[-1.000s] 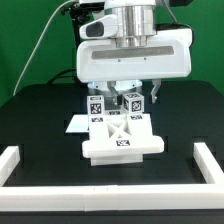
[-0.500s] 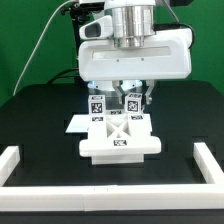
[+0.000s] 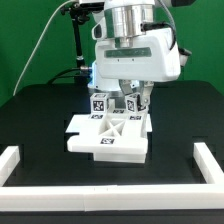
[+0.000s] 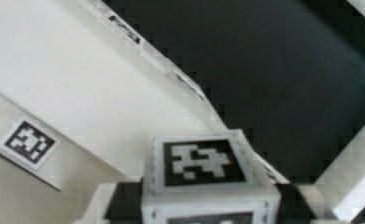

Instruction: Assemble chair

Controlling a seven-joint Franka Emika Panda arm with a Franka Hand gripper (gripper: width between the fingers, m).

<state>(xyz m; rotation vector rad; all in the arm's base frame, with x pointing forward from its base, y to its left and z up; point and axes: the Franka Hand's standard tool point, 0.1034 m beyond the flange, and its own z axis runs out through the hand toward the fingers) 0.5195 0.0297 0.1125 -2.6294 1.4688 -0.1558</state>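
Note:
The chair point(image 3: 108, 140) is a partly joined, blocky white set of pieces lying flat on the black table, with a tagged seat panel and two upright tagged blocks point(image 3: 98, 103). My gripper point(image 3: 130, 102) reaches down from above and is shut on the exterior view's right upright block point(image 3: 131, 104). In the wrist view that tagged block point(image 4: 202, 163) sits between my fingers point(image 4: 118, 200), with my gripper point(image 4: 202, 203) closed around it. A broad white panel point(image 4: 108, 105) with another tag point(image 4: 33, 142) lies beyond it.
A low white border rail point(image 3: 20, 160) runs along the table's left, front and right point(image 3: 206, 162) sides. A black stand with cables point(image 3: 78, 40) rises behind the arm. Black table point(image 4: 285, 60) shows past the panel.
The wrist has turned and the chair assembly has swung with it, shifting toward the exterior view's left and now sitting at an angle. The gripper has closed on the upright block.

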